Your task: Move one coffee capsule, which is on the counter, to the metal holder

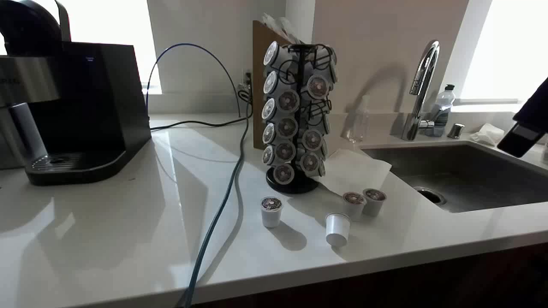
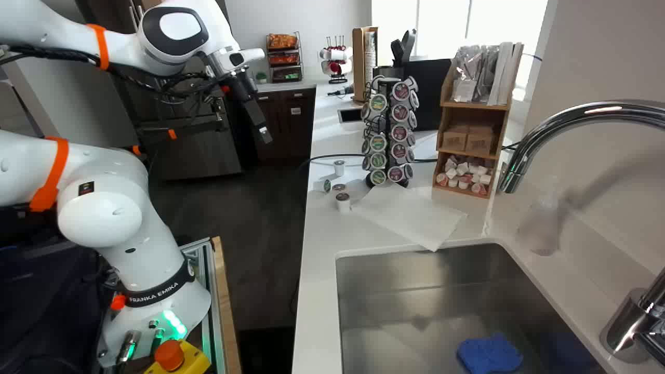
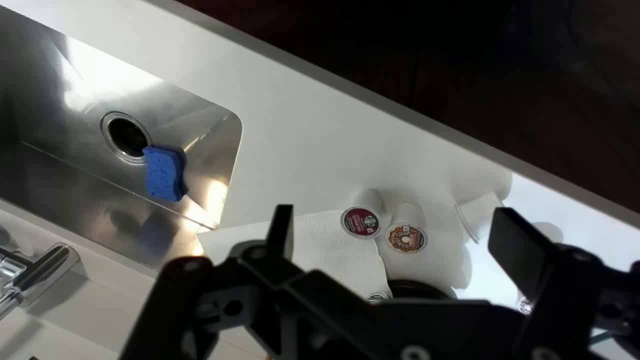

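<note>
Three pods share bench with coffee capsule: one upright and apart, one lying on its side, one brown-lidded, standing just beside it. Metal holder, dark wire tower packed with more pods, stands near on round black base; white paper sheet lies between it and sink. Coffee capsule upright on bench, nearest of four to sink; dull grey body, paler rim, maroon lid in wrist view. Hand released, fingers spread wide, well apart from coffee capsule.
</note>
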